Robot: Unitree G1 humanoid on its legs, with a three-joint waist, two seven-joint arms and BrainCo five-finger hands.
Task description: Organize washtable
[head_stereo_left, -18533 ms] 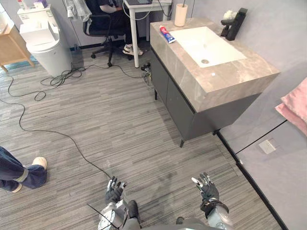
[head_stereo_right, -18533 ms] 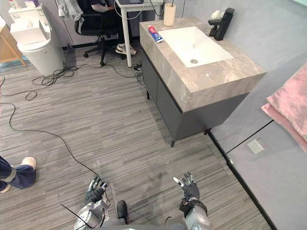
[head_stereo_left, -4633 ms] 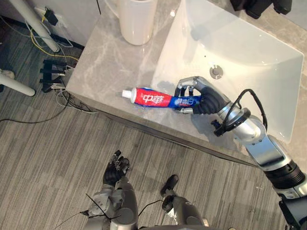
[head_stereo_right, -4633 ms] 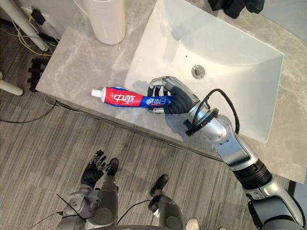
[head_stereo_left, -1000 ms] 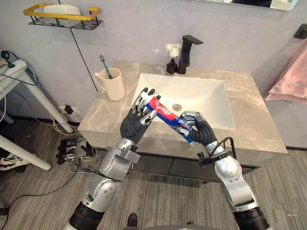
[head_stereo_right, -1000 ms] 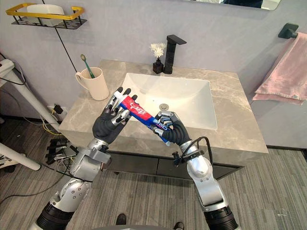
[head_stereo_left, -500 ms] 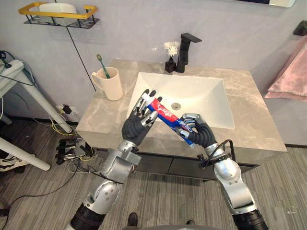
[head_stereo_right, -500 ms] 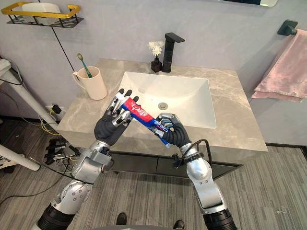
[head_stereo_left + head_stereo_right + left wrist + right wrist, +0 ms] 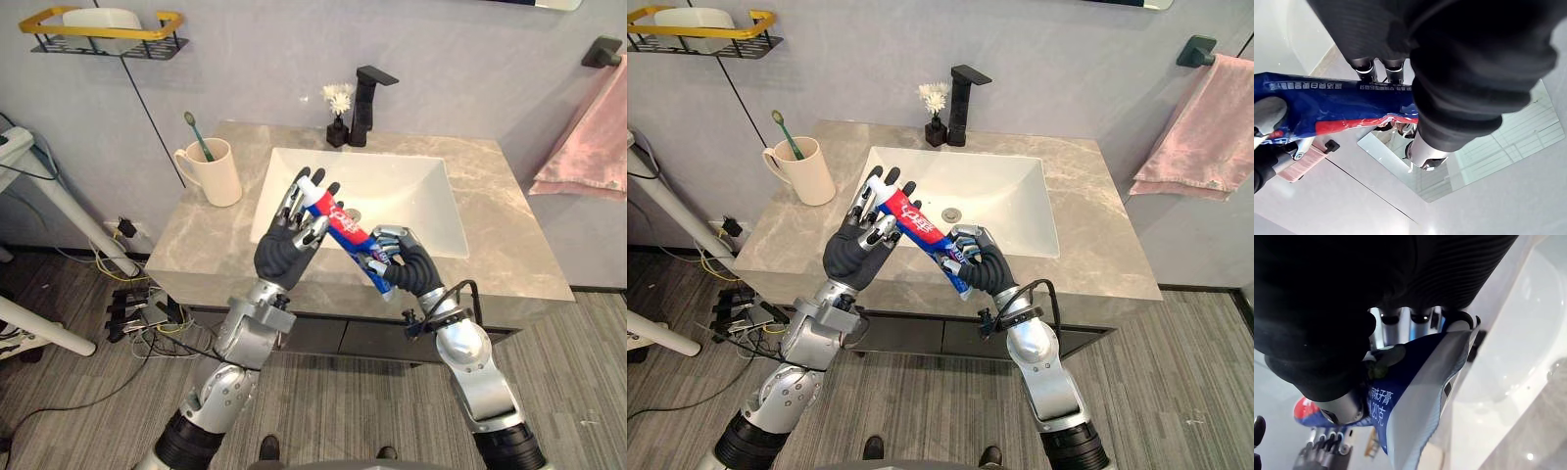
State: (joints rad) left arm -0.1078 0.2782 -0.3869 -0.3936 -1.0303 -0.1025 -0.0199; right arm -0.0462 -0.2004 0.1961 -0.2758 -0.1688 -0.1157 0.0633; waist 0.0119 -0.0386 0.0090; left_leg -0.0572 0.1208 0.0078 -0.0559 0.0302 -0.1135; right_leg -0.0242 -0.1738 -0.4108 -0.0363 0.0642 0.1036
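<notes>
You have the red-and-blue plastic toothpaste tube held over the grey marble bench, long axis from cap at 10 o'clock to crimped tail at 4 o'clock, right hand fingers curled round the tail, left hand fingers spread nearly straight against the cap end.

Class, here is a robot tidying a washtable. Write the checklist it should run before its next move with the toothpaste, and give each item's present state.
1. Right hand curled round the lower end of the toothpaste tube: ok.
2. Left hand closed on the tube: not ok. Its fingers are straight and rest against the cap end.
3. Tube lifted off the countertop: ok.
4. Cup upright at the counter's left: ok.
5. Room in the cup beside the toothbrush: cannot tell.
</notes>
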